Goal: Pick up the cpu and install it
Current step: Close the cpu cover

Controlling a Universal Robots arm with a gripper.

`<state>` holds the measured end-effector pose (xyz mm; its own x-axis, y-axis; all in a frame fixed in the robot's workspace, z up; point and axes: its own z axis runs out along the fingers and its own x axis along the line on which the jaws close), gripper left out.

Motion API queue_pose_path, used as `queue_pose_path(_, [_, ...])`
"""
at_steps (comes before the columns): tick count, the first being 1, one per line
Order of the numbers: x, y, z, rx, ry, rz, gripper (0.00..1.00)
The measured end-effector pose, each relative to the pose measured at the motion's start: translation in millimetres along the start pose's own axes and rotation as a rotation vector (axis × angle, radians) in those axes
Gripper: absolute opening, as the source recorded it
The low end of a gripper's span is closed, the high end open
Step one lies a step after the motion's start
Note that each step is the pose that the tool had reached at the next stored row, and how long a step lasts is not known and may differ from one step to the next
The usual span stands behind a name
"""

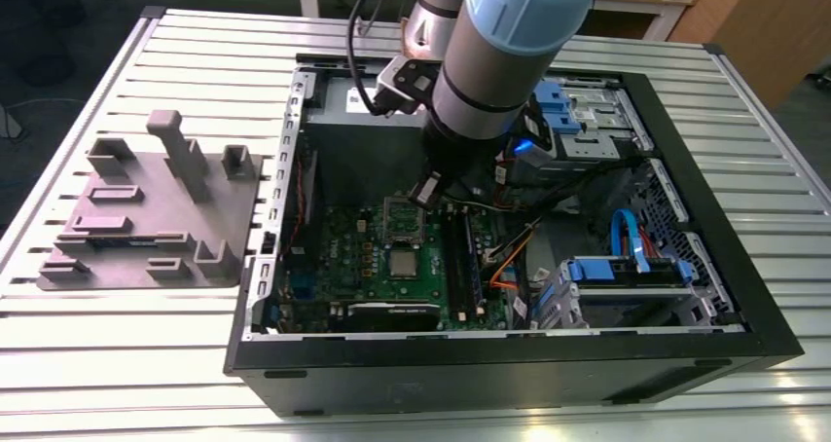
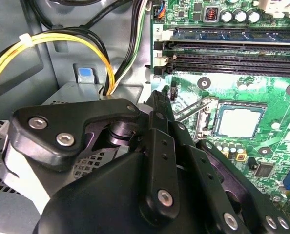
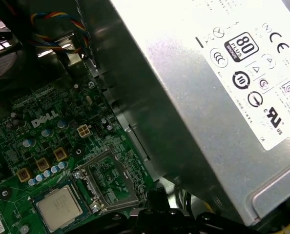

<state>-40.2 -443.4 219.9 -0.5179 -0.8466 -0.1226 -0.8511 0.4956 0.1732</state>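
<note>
One cpu (image 2: 237, 122) in socket — beside fingers (image 2: 157, 105).

An open black computer case (image 1: 520, 364) is lying on the ribbed metal surface (image 1: 130, 364). A grey plastic block fixture with upright posts (image 1: 150, 213) is sitting just beside it.

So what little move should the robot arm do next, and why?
Probably a small push on the open metal frame to fold it down over the chip. The chip already lies flat in its socket on the green board, the frame beside it is swung open, and the gripper hangs close to that frame, apart from the chip. That is only my guess.
</note>
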Motion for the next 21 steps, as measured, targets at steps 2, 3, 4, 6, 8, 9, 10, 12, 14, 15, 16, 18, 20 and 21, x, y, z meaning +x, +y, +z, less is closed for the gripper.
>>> queue_pose_path(2, [0.1,0.3,-0.9,0.0001,0.0003,0.0,0.1])
queue_pose_path(3, [0.0,0.4,-1.5,0.0,0.0003,0.0,0.1])
queue_pose_path(4, [0.0,0.6,-2.2,0.0,0.0002,-0.001,0.1])
queue_pose_path(6, [-0.2,1.0,-3.8,-0.0001,0.0003,-0.001,0.1])
queue_pose_path(8, [-0.3,1.4,-5.4,-0.0001,0.0003,-0.001,0.1])
queue_pose_path(9, [-0.4,1.6,-6.1,-0.0002,0.0003,-0.002,0.1])
queue_pose_path(10, [-0.5,1.7,-6.8,-0.0002,0.0003,-0.002,0.1])
queue_pose_path(12, [-0.5,2.3,-8.1,-0.0002,0.0004,-0.002,0.1])
queue_pose_path(14, [-0.4,2.9,-9.2,-0.0003,0.0006,-0.003,0.1])
queue_pose_path(15, [-0.2,3.2,-9.4,-0.0005,0.0005,-0.004,0.1])
queue_pose_path(16, [-0.1,3.5,-9.7,-0.0005,0.0006,-0.004,0.1])
queue_pose_path(18, [0.2,4.2,-10.4,-0.0007,0.001,-0.006,0.1])
queue_pose_path(20, [0.3,4.7,-11.1,-0.0008,0.0012,-0.007,0.1])
queue_pose_path(21, [0.4,5.0,-11.4,-0.0009,0.0013,-0.007,0.1])
